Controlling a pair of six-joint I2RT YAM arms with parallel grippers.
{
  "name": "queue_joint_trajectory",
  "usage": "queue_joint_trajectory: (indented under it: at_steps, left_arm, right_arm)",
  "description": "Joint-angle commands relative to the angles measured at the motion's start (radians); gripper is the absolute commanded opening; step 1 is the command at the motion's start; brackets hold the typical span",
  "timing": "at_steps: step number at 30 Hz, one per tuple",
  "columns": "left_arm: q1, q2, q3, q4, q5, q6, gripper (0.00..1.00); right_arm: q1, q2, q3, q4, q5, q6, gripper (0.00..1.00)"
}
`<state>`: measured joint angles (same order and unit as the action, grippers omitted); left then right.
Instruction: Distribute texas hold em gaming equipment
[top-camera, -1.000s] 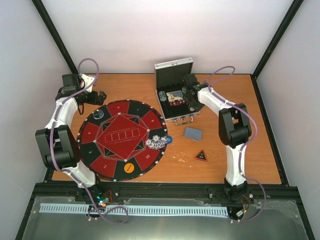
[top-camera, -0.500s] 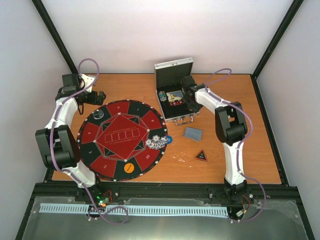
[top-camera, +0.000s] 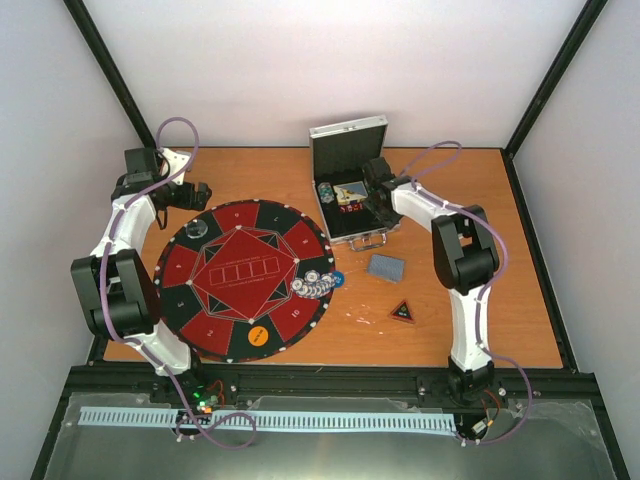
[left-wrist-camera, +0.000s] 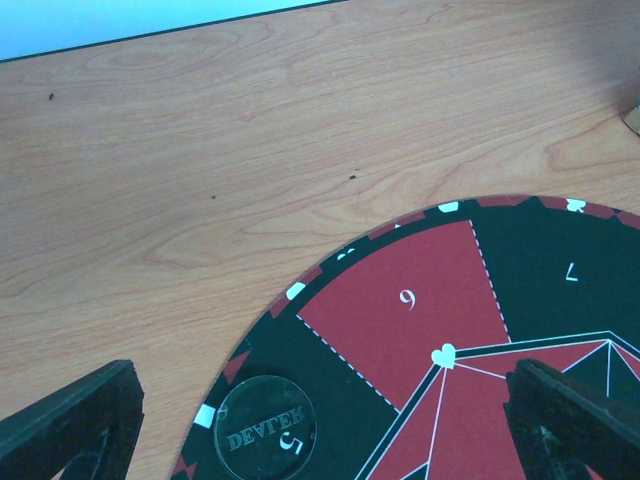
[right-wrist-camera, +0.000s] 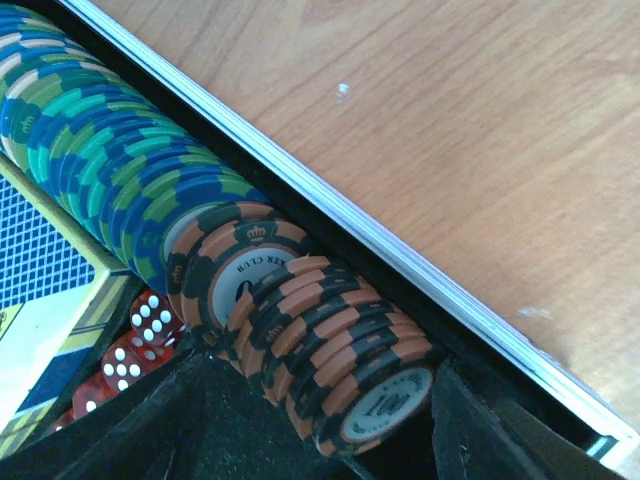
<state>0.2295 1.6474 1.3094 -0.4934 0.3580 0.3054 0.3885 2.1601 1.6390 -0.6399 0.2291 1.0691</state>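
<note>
An orange-and-black poker chip stack lies on its side in the open silver case, next to a row of blue-green chips. My right gripper is down in the case with its jaws open on either side of that stack, and dark gaps show at both ends. Several chips and a blue disc lie at the mat's right edge. The grey-blue cards and the triangle marker rest on the table. My left gripper hangs open over the clear dealer disc.
The round red-and-black mat covers the left half of the table and carries a yellow disc. Red dice and a card box lie inside the case beside the chips. The case lid stands upright at the back.
My right arm has moved down, further into the case, and its jaws have narrowed around the chip stack. The left arm has not moved.
</note>
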Motion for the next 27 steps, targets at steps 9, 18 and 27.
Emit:
queue_joint_trajectory:
  at_steps: [9,18,27]
  left_arm:
    - [0.008,0.022,0.001,0.019,-0.007,0.021,1.00]
    - [0.008,0.028,0.001,0.021,-0.010,0.024,1.00]
    - [0.009,0.029,0.000,0.018,-0.017,0.031,1.00]
  right_arm:
    - [-0.043,-0.126,-0.144,-0.041,0.041,-0.056,0.60]
    - [-0.043,-0.168,-0.153,-0.062,-0.006,-0.086,0.55]
    - [-0.076,-0.300,-0.179,0.152,-0.150,-0.497,0.67]
